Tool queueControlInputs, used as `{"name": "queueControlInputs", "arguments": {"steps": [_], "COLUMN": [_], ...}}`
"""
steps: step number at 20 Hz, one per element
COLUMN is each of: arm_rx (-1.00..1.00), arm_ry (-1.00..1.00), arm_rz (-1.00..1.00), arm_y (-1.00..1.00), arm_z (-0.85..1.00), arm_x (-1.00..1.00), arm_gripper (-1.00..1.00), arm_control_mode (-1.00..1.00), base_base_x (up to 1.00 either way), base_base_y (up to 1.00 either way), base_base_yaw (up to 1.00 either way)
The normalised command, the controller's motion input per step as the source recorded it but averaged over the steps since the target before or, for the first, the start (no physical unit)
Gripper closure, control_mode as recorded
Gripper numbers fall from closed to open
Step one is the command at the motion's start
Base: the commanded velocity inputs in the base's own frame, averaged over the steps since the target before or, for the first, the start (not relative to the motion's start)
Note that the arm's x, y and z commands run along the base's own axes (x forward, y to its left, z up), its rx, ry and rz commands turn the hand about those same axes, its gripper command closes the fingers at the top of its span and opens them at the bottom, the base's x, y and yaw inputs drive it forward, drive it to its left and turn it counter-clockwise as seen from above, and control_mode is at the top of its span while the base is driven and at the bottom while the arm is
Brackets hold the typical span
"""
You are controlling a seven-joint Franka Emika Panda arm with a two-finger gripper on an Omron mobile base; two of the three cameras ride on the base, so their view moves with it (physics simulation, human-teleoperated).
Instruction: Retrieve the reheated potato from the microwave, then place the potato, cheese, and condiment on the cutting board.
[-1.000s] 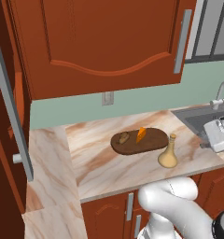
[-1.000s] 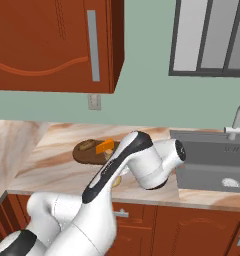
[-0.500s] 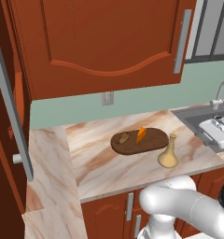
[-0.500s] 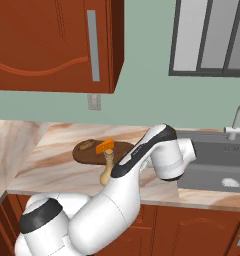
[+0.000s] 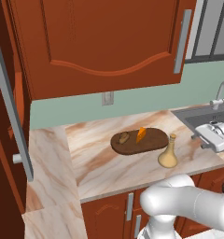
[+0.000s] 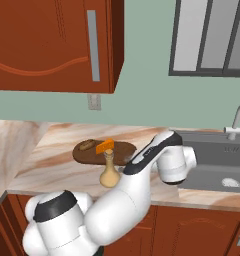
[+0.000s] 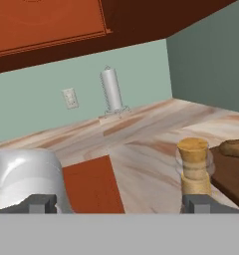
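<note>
The dark oval cutting board (image 5: 149, 142) (image 6: 123, 150) lies on the marble counter. On it rest the tan potato (image 5: 124, 137) (image 6: 86, 145) and the orange cheese wedge (image 5: 141, 134) (image 6: 104, 146). The beige condiment bottle (image 5: 168, 152) (image 6: 108, 172) stands on the counter just in front of the board's right end. My gripper (image 5: 200, 141) (image 7: 121, 204) hovers to the bottle's right, open and holding nothing. In the hand view the condiment's neck (image 7: 193, 167) rises by the right fingertip (image 7: 203, 203), with the board (image 7: 233, 177) and potato (image 7: 237, 148) behind it. The microwave is out of view.
A steel sink (image 5: 202, 116) (image 6: 217, 162) with a faucet (image 5: 221, 93) sits right of the board. Red-brown wall cabinets (image 5: 104, 42) hang overhead. A wall outlet (image 5: 107, 98) and a paper towel holder (image 7: 111, 92) stand at the backsplash. A tall cabinet handle (image 5: 11, 112) stands at left.
The arm's wrist has swung to the right in the right base view, and the hand sits slightly lower by the sink. Board, potato, cheese and bottle have not moved.
</note>
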Motion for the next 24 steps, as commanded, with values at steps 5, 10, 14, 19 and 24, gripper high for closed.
{"name": "queueControlInputs", "arguments": {"steps": [5, 10, 14, 19, 24], "arm_rx": [0.02, 0.00, 0.00, 0.00, 0.00], "arm_ry": [-0.04, -0.05, -0.03, 0.00, 0.00], "arm_rz": [0.00, 0.00, 0.00, 0.00, 0.00], "arm_y": [0.01, 0.01, 0.07, 0.08, 0.02], "arm_z": [-0.09, -0.12, -0.17, -0.22, -0.12], "arm_x": [0.21, 0.17, 0.12, 0.07, 0.17], "arm_gripper": [-1.00, -1.00, -1.00, -1.00, -1.00], "arm_control_mode": [-1.00, -1.00, -1.00, -1.00, -1.00], "base_base_x": [0.00, 0.00, 0.00, 0.00, 0.00], "base_base_y": [0.00, 0.00, 0.00, 0.00, 0.00], "base_base_yaw": [0.00, 0.00, 0.00, 0.00, 0.00]}}
